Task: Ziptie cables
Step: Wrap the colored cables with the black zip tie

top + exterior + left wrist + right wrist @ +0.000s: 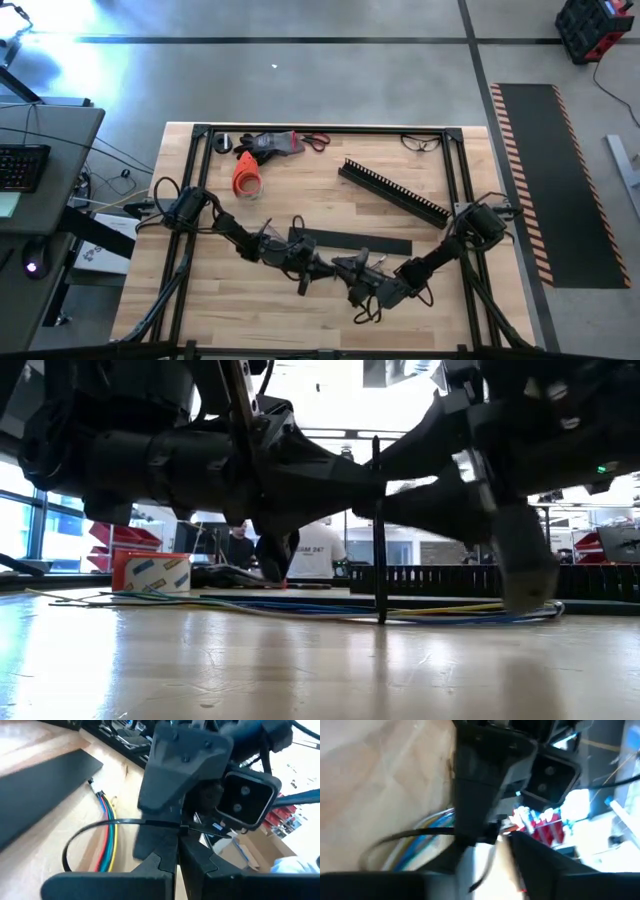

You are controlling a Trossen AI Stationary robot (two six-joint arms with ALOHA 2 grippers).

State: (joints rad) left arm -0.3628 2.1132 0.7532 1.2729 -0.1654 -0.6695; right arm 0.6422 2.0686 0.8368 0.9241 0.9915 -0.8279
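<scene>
The cables (pixel 107 837) are a bundle of blue, green, red and yellow wires lying along the table (pixel 300 610), in front of the flat black bar (pixel 350 242). A thin black ziptie (pixel 85 832) loops around them and stands upright in the low view (pixel 378 540). Both grippers meet at the ziptie near the table's middle. My left gripper (pixel 312 266) comes from the left and my right gripper (pixel 358 276) from the right. Only the left one is shut on the ziptie strap. My left gripper pinches the ziptie's strap (pixel 186 828) between its two fingers, just past where the loop closes, with the free tail (pixel 220 835) running on beyond. It comes in low from the table's left. The loop rests on the table around the cables. My right gripper reaches, partly open, to the ziptie's strap (pixel 492 834) from the table's right, opposite the left gripper. Its fingers are opening. The loop (pixel 395 839) lies round the cables and a loose tail (pixel 484 872) sticks up.
A long black comb-toothed channel (pixel 395 190) lies slanted toward the far right. An orange object (pixel 247 176), a red-handled tool (pixel 275 143) and glasses (pixel 422 142) lie along the far edge. People stand in the room behind the table (pixel 320 550).
</scene>
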